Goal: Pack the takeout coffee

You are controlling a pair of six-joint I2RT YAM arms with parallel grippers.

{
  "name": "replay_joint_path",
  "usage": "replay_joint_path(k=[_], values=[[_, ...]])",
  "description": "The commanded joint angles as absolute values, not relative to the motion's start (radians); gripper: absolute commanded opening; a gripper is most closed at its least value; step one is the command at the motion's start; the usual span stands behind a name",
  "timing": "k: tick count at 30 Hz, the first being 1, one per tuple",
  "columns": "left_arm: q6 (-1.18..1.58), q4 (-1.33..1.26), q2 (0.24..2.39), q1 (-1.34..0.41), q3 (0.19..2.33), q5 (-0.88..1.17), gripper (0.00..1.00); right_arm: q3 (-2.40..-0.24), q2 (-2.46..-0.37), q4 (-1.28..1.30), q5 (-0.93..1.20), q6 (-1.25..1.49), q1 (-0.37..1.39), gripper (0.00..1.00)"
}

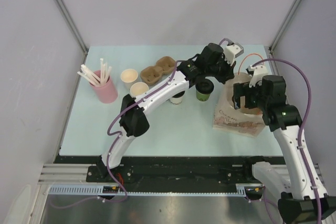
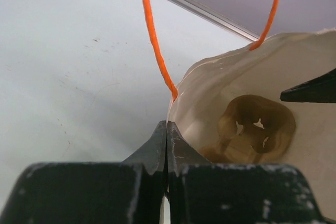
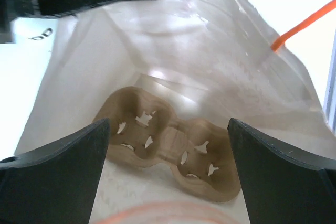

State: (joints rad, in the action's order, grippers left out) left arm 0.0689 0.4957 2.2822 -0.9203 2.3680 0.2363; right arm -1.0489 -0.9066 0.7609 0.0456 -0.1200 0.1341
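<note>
The left jaws clamp, seemingly, the bag (image 2: 220, 85) rim; right jaws stand apart.

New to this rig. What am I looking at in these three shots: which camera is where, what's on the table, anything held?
Two robot arms with two-finger grippers, bolted at the table's near edge. The wide shot looks down from above and behind them; the other two come from cameras on the wrists. On the table: a pink cup of straws, two lidless cups, a spare cup carrier, a white lidded cup, a green lidded cup and a paper bag. The left gripper is shut on the bag's rim, apparently holding it open. The right gripper is open, holding nothing, facing a second carrier inside the bag.
</note>
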Motion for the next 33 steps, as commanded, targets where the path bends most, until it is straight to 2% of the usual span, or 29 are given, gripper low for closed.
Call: replay_joint_path(k=[1, 9, 28, 31, 33], values=[[0.028, 0.514, 2.237, -0.925, 2.358, 0.245, 0.0, -1.055, -0.833, 0.733, 0.135, -0.089, 0.141, 0.99], [0.006, 0.512, 2.227, -0.931, 2.352, 0.242, 0.0, -1.063, -0.721, 0.687, 0.155, -0.049, 0.141, 1.0], [-0.041, 0.512, 2.23, -0.931, 2.345, 0.273, 0.0, -1.12, -0.7, 0.67, 0.222, 0.026, 0.141, 1.0], [-0.057, 0.514, 2.233, -0.931, 2.35, 0.282, 0.1, -1.131, -0.698, 0.661, 0.23, 0.038, 0.141, 1.0], [-0.063, 0.512, 2.23, -0.931, 2.349, 0.285, 0.24, -1.135, -0.703, 0.663, 0.235, 0.043, 0.141, 1.0]])
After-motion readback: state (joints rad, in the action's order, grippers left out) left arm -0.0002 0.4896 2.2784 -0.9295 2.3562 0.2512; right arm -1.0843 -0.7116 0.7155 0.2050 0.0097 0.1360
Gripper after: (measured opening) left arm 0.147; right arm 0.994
